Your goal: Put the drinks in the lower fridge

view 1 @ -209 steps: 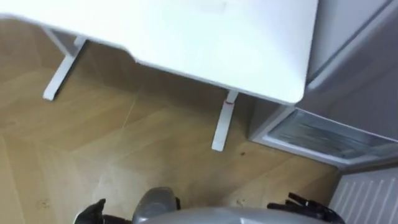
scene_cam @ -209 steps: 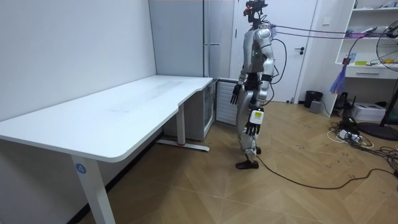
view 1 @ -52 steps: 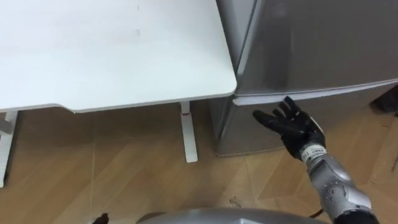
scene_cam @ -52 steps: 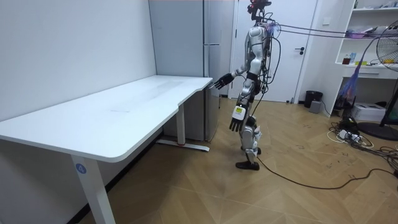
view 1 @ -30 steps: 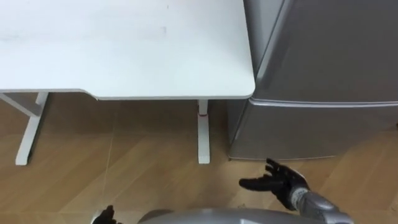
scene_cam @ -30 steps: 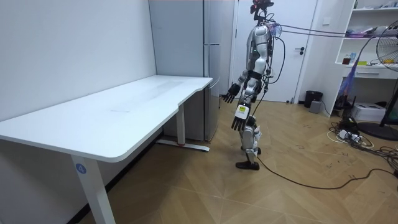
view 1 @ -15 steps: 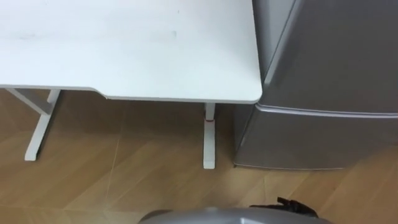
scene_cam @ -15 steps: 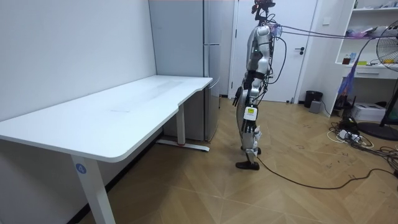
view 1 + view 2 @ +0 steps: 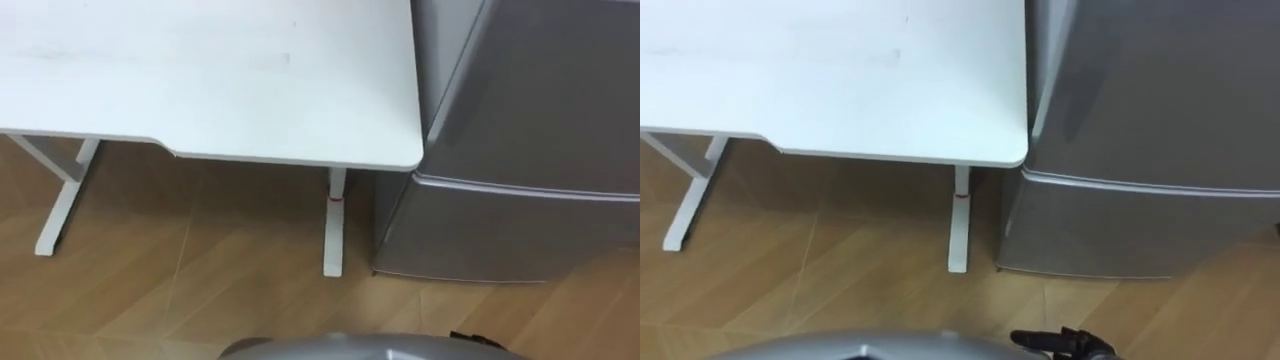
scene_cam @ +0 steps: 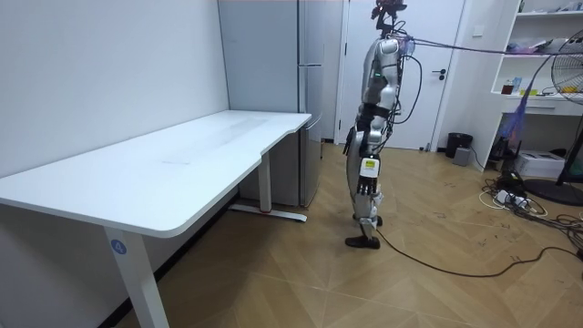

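The tall grey fridge (image 9: 540,90) stands at the right beside the white desk (image 9: 200,70). Its lower door (image 9: 500,230) is shut flush under the upper one. I see no drinks on the desk or the floor. My right hand (image 9: 1055,343) peeks in at the bottom edge, low in front of the fridge, with dark fingers relaxed and holding nothing. In the room view I stand upright facing the fridge (image 10: 310,91). My left hand (image 10: 363,182) hangs by my thigh, fingers loose and empty.
The desk's white legs (image 9: 333,225) stand on the wooden floor (image 9: 200,290) just left of the fridge. Behind me in the room view are a white door (image 10: 437,73), a small dark bin (image 10: 455,144), floor cables (image 10: 519,200) and a standing fan (image 10: 569,55).
The lower fridge door, open seven seconds ago, is shut. My right hand was up at that door, then dropped to my side. The eye view has shifted slightly.
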You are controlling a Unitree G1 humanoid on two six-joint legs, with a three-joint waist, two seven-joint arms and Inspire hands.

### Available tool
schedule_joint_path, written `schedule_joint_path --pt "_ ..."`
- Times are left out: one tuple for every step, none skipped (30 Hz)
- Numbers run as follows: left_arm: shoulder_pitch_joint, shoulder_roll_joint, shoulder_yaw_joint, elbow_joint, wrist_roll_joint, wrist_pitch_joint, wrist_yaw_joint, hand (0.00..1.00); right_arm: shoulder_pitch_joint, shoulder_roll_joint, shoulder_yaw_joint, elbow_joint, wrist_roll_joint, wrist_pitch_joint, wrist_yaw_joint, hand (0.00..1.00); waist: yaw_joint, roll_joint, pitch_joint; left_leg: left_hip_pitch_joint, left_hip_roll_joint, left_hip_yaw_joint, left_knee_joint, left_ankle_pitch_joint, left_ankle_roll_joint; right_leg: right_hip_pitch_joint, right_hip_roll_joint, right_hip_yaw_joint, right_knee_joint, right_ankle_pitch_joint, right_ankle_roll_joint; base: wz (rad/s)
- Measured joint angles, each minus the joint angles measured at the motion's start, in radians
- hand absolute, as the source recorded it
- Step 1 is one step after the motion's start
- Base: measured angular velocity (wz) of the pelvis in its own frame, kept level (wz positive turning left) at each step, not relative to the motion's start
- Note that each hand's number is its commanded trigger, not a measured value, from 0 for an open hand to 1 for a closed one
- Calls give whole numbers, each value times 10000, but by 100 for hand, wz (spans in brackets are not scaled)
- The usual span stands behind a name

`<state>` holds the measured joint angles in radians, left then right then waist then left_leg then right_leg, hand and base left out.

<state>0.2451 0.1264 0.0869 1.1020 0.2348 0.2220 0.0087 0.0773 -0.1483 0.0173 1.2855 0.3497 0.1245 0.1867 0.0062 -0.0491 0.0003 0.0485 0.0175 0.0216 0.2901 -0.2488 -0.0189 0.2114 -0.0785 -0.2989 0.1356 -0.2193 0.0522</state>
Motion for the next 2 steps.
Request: schedule_joint_path --pt "0 0 0 4 9 1 -18 0 -2 2 -3 4 -3 0 2 0 1 -8 2 5 4 16 0 0 0 1 0 12 2 0 0 -5" --pt "3 -3 2 22 107 12 -41 0 5 5 -3 3 -4 0 5 0 1 -24 4 15 9 39 1 -2 -1 4 0 24 4 0 -1 -3"
